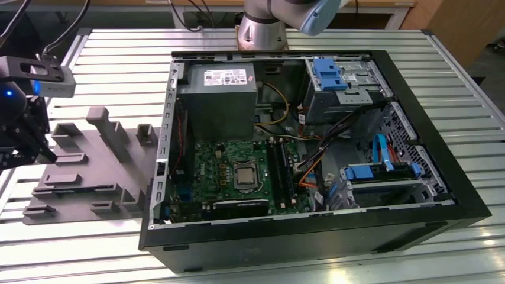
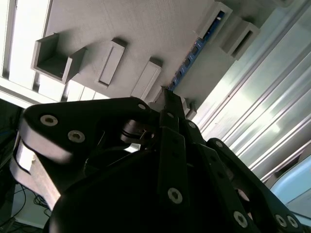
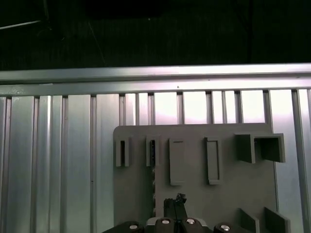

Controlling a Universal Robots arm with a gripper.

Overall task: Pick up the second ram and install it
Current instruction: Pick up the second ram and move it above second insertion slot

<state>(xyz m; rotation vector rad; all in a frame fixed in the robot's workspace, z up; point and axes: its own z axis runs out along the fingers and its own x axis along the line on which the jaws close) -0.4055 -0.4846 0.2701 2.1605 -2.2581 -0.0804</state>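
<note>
The second ram stands on edge in the light grey tray, a thin dark strip with bluish glints running between two slotted holders. In the first wrist view the ram is a thin line running from a slotted block toward the gripper. My gripper hovers over the tray just beside the ram's near end, its fingers together with nothing seen between them. In the exterior view, the gripper hangs at the far left over the tray.
An open computer case lies on the slatted metal table, on the exterior view's right of the tray. Its motherboard has long black slot rails beside the processor socket. Cables and blue drive brackets fill the case's right side.
</note>
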